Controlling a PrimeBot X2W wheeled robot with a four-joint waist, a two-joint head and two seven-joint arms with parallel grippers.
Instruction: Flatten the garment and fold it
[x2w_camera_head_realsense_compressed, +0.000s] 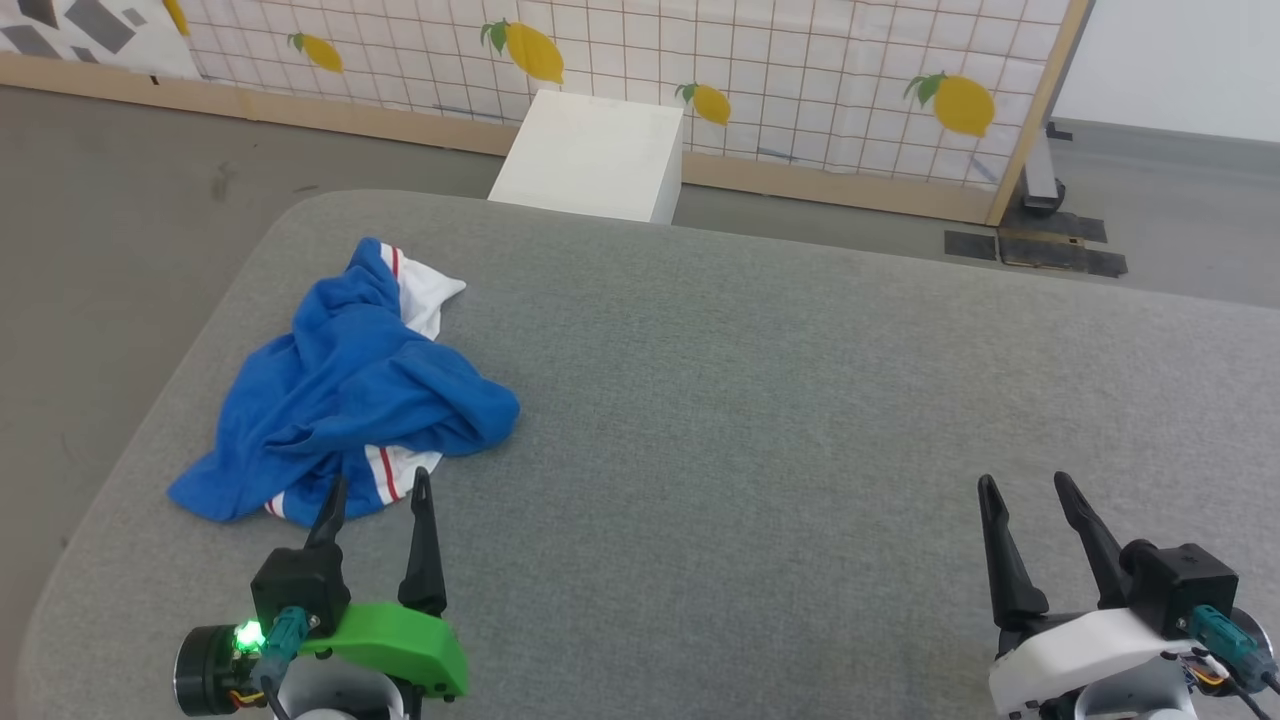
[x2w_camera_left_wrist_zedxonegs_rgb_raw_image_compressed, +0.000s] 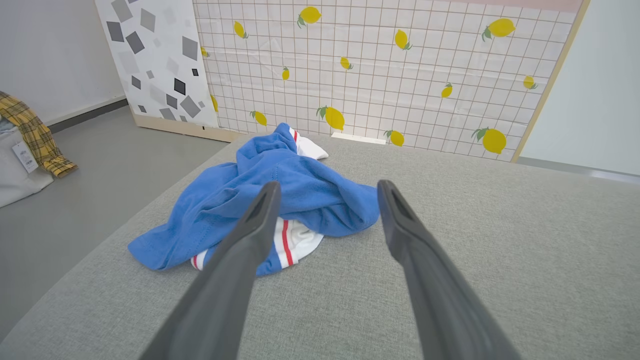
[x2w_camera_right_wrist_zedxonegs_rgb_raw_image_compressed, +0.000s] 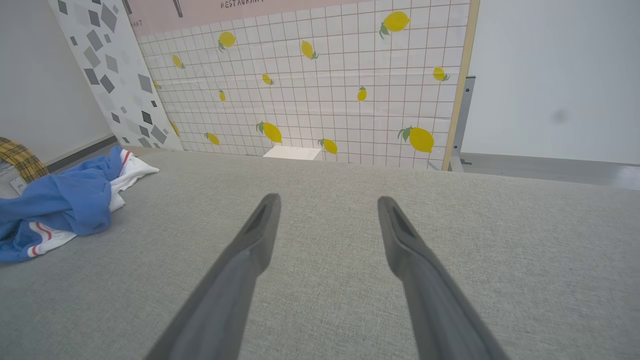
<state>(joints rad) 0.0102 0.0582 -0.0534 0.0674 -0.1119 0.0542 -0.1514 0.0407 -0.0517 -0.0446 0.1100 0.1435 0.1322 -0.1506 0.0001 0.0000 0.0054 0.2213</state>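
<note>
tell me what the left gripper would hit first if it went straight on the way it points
Either the shirt or, if it passes over that, the lemon-patterned panel beyond the table: the open left gripper points the shirt's way, but its height over the cloth is unclear.

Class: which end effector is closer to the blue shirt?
The left end effector, green-cased, its tips at the near edge of the shirt; the right end effector, white-cased, is far off.
</note>
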